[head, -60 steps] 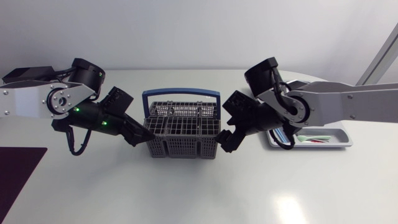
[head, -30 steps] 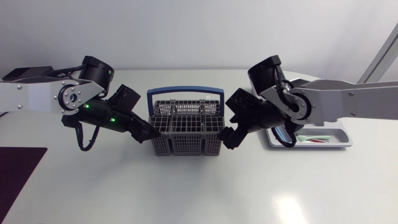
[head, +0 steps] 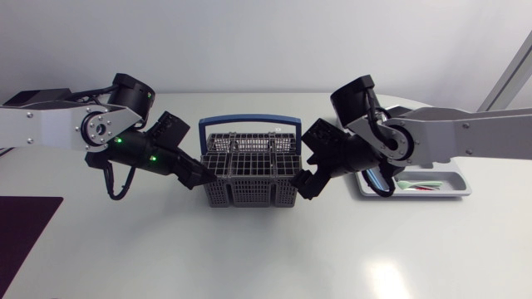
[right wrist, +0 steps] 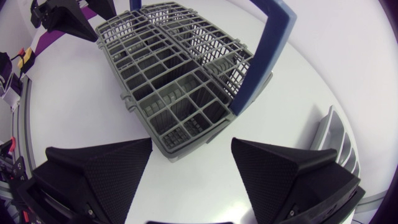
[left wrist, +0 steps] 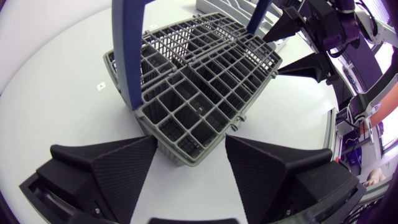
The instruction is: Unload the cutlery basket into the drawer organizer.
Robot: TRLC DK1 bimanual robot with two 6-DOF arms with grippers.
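Sitting mid-worktop (head: 249,257), the grey cutlery basket (head: 249,170) stands upright with its blue handle (head: 249,126) raised. The left gripper (head: 202,176) is at the basket's 9 o'clock end, its fingers released and spread, with the basket's near corner just ahead between them. At the 3 o'clock end, the right gripper (head: 304,184) is likewise spread wide and grasps nothing. The drawer organizer (head: 455,189) lies farther toward 3 o'clock, partly hidden behind the right arm.
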